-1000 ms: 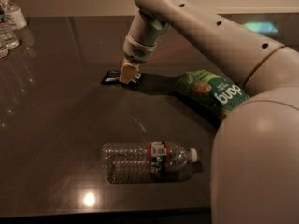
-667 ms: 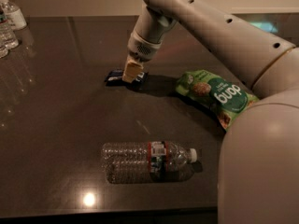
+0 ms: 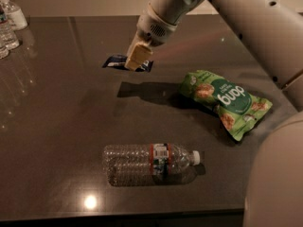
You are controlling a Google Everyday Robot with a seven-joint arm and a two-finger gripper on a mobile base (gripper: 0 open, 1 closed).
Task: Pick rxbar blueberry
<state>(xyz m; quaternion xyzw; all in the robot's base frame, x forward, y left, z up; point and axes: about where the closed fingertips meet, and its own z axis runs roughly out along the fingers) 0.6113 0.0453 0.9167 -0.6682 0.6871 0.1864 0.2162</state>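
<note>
The rxbar blueberry (image 3: 113, 61) is a small flat dark navy bar with white print. It hangs a little above the dark table (image 3: 57, 126), and its shadow falls on the table below and to the right. My gripper (image 3: 134, 63) comes down from the upper right and is shut on the bar's middle. One tan finger (image 3: 137, 55) covers the bar's centre, and the bar's ends stick out on both sides.
A green snack bag (image 3: 227, 98) lies to the right of the gripper. A clear plastic water bottle (image 3: 151, 162) lies on its side near the table's front edge. Upright water bottles (image 3: 10, 20) stand at the far left corner. My arm fills the right side.
The gripper has risen with the blue bar in it; the bar lay on the table before and now hangs above it. The bag and bottle have not moved.
</note>
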